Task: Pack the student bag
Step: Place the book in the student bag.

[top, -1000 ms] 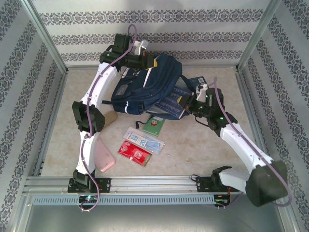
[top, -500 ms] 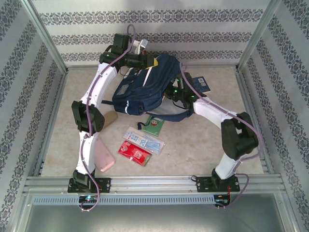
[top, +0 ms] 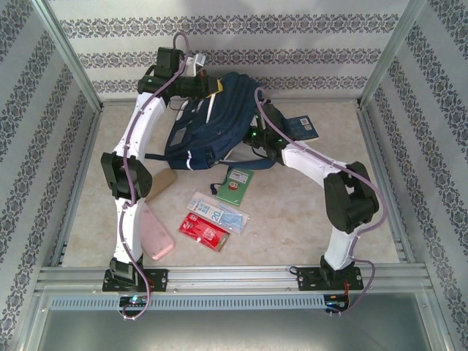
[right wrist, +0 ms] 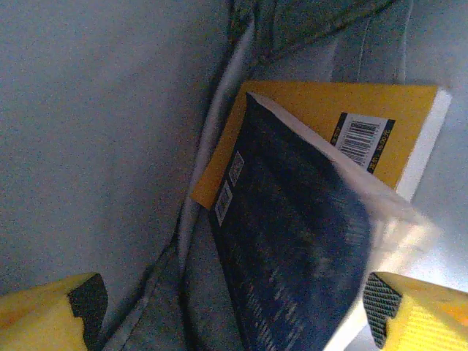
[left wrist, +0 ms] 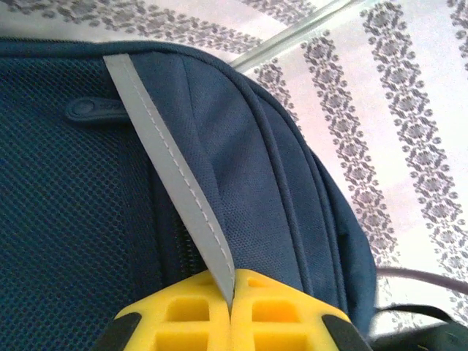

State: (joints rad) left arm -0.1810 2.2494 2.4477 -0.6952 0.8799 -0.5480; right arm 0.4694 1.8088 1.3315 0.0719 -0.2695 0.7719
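Left claw [left wrist: 230, 311] is pinched shut on a grey strip [left wrist: 172, 168] at the top of the student bag [top: 219, 124], which lies at the rear middle of the tabletop [top: 307, 212]. Right claw [right wrist: 234, 303] is spread wide at the bag's side opening, gripping nothing. Between its fingers, against pale lining, a dark blue book [right wrist: 292, 241] lies over a yellow book [right wrist: 329, 110]. A green booklet [top: 235, 184], red packet [top: 205, 231] and pink case [top: 156, 238] lie outside the bag on the tabletop.
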